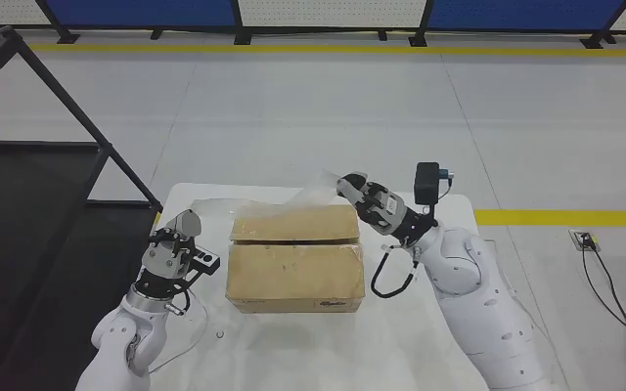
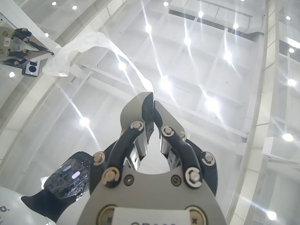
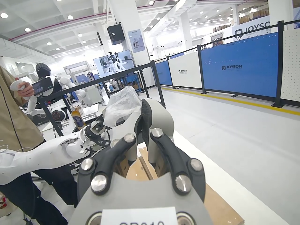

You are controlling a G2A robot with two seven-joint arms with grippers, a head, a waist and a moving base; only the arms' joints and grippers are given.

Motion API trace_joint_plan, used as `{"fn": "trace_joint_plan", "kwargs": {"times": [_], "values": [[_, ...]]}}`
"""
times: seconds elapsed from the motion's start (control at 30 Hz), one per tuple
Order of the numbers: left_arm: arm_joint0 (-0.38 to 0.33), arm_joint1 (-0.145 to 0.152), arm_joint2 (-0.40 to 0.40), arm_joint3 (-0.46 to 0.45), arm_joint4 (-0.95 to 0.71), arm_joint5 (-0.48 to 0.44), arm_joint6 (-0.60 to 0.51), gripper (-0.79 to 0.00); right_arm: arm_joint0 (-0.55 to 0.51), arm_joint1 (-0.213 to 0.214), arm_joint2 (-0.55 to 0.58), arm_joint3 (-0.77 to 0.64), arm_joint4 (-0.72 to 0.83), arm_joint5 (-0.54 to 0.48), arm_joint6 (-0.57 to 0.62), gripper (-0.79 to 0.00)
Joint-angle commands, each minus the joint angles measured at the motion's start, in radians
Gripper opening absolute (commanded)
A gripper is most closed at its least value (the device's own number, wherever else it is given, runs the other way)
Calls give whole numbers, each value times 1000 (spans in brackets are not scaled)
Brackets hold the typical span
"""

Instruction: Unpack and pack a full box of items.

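left gripper (image 2: pixel 152 99) pinched on plastic film (image 2: pixel 77 45), right gripper (image 3: pixel 143 108) clamping its far end, closed box (image 1: pixel 293 269) between them, bench (image 1: pixel 293 342) edges close beside both

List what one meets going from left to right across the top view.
Black rack → left gripper → cardboard box → right gripper → floor socket. The plastic sheet, held by both grippers, spans the box, so it is left out.
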Motion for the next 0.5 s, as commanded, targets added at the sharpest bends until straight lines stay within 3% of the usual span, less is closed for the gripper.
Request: {"fn": "trace_joint_plan", "kwargs": {"times": [0.0, 0.47], "values": [[0, 0, 0, 0, 0, 0, 0, 0, 1, 2, 2, -15, 4, 6, 11, -785], [0, 0, 0, 0, 0, 0, 0, 0, -12, 14, 31, -164, 11, 110, 47, -785]]}}
